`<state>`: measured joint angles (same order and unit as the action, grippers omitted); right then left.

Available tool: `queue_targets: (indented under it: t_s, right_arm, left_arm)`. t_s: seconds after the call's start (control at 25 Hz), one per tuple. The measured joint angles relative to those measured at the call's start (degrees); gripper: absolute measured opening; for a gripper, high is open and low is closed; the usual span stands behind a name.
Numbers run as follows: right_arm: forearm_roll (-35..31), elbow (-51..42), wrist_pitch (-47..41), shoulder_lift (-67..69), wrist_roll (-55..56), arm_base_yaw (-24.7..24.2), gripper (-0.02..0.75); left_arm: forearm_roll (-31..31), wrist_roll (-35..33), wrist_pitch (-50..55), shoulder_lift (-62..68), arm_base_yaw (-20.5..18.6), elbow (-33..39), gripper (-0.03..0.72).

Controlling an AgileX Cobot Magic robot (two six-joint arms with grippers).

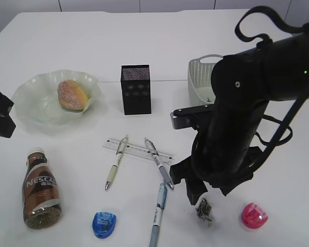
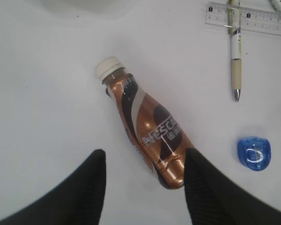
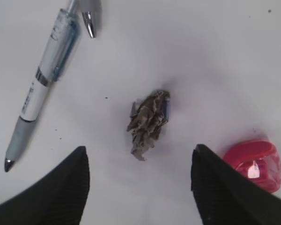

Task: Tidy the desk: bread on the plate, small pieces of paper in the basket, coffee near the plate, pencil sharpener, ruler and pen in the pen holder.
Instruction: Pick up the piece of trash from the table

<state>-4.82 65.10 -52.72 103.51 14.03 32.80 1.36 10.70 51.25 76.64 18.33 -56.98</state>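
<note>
A: Looking past your right arm (image 1: 232,128), you are losing most of the basket (image 1: 198,77); only its pale perforated left wall is showing, right of the pen holder (image 1: 136,89). Whether anything is lying in it, you cannot tell.

B: And the left gripper (image 2: 143,185)?

A: In the exterior view it is being cut off at the left edge, far left of the pen holder. Its wrist view is showing two black fingers standing apart, gripping nothing, straddling the base of the coffee (image 2: 147,138). The bottle is lying on its side, brown with a silver swirl and white cap, in front of the plate (image 1: 28,100), well left of the pen holder.

B: The paper?

A: One small piece of paper (image 3: 149,121), a grey crumpled scrap with dark print, is lying on the table in front and to the right of the pen holder. Your right gripper (image 3: 140,187) is hanging over it with jaws wide and empty. A second scrap is not showing anywhere.

B: Other things?

A: The bread (image 1: 72,94), golden and oval, is sitting in the ruffled green glass plate. The clear ruler (image 1: 139,150) is lying in front of the mesh pen holder under two pens (image 1: 116,162). A third pen (image 1: 158,213), a blue sharpener (image 1: 103,224) and a pink sharpener (image 1: 254,215) are lying nearer you.
</note>
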Motion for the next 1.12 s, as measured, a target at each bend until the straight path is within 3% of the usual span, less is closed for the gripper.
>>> queue_targets:
  t_s: [1.12]
  right_arm:
    - [-0.4,0.0,4.6,9.4,0.1,0.0,0.494]
  left_arm:
    - [0.1,0.0,-0.1,0.0,0.0,0.0,0.386]
